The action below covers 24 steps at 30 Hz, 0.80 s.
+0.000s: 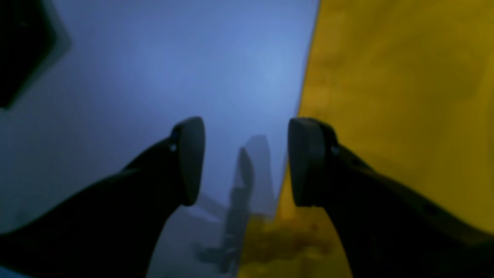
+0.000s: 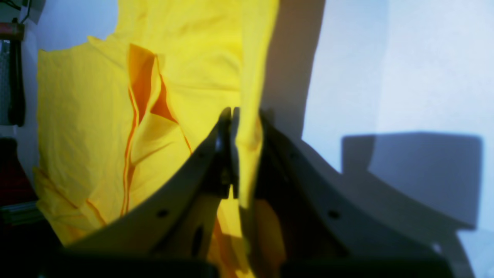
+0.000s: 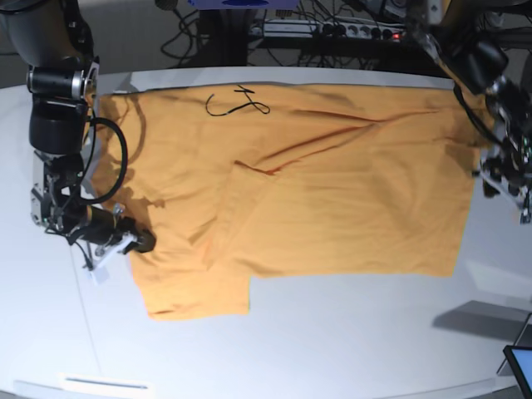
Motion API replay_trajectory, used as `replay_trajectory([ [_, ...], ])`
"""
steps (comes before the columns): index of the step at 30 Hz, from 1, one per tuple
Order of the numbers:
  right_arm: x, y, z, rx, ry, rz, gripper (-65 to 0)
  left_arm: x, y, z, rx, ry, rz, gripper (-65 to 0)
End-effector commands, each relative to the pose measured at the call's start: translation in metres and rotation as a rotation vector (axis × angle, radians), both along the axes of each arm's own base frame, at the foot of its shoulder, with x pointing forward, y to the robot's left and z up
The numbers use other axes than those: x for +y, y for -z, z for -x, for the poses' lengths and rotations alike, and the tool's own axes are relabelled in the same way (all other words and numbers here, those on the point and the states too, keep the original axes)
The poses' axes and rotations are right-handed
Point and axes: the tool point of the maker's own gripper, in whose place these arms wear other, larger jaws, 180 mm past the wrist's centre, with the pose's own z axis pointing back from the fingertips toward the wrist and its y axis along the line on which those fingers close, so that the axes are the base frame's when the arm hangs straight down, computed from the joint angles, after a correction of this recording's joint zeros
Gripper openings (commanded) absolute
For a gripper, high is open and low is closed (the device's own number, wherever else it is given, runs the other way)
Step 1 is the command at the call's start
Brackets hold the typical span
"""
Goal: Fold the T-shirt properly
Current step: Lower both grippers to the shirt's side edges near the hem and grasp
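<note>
The orange-yellow T-shirt [image 3: 332,191] lies spread over the white table [image 3: 332,332], with a thin dark squiggle [image 3: 237,104] near its far edge. In the base view my right gripper [image 3: 140,241] sits at the shirt's left edge. Its wrist view shows this right gripper [image 2: 245,150] shut on a raised fold of the T-shirt [image 2: 85,116]. My left gripper [image 3: 495,173] is at the shirt's right edge. In the left wrist view the left gripper [image 1: 247,162] stands open well above the table. Bare table lies between its fingers, and one pad [image 1: 307,162] is over the edge of the T-shirt [image 1: 405,96].
Cables and a power strip [image 3: 366,29] run behind the table's far edge. A dark screen corner [image 3: 519,366] shows at the front right. A white strip [image 3: 108,384] lies near the front left edge. Bare table surface stretches in front of the shirt.
</note>
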Motion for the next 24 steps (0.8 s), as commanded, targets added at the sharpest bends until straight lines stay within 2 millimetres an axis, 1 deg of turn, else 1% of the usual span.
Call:
replay_trajectory([
  [1,-0.007,0.027,0.029,0.148,-0.054,0.097,-64.9,0.014,-0.022,-0.016,-0.066,-0.006,-0.020,-30.6],
  [3,-0.007,0.027,0.029,0.149,-0.055,0.097,-64.9,0.014,-0.018,-0.030,-0.099,-0.009,0.028,-30.2],
  [4,-0.007,0.027,0.029,0.149,-0.055,0.097,-64.9,0.013,-0.016,-0.036,-0.119,-0.010,0.051,-28.4],
  [6,-0.007,0.027,0.029,0.149,-0.055,0.097,-64.9,0.016,-0.016,-0.046,-0.140,-0.017,0.081,-22.2],
  [9,-0.007,0.027,0.029,0.147,-0.055,0.096,-64.9,0.010,-0.010,-0.060,-0.152,-0.025,0.150,-9.9],
  [11,-0.008,0.027,0.029,0.147,-0.056,0.098,-64.9,0.014,-0.010,-0.066,-0.154,-0.037,0.184,-4.4],
  [12,-0.008,0.027,0.029,0.147,-0.056,0.098,-64.9,0.013,-0.010,-0.071,-0.169,-0.039,0.207,-3.5],
  [14,-0.008,0.027,0.029,0.146,-0.055,0.098,-64.9,0.011,-0.011,-0.082,-0.206,-0.039,0.233,-3.9],
  [16,-0.009,0.027,0.029,0.144,-0.053,0.100,-64.9,0.012,-0.011,-0.087,-0.226,-0.044,0.255,-3.9],
  [19,-0.010,0.027,0.029,0.145,-0.053,0.101,-64.9,0.004,-0.013,-0.103,-0.262,-0.045,0.312,-3.9],
  [21,-0.010,0.027,0.029,0.145,-0.053,0.101,-64.9,0.001,-0.012,-0.110,-0.270,-0.041,0.337,-3.9],
  [22,-0.010,0.027,0.029,0.145,-0.053,0.101,-64.9,-0.003,-0.013,-0.117,-0.271,-0.027,0.345,-3.9],
  [24,-0.010,0.027,0.029,0.145,-0.053,0.101,-64.9,-0.018,-0.012,-0.130,-0.264,0.018,0.354,-3.9],
])
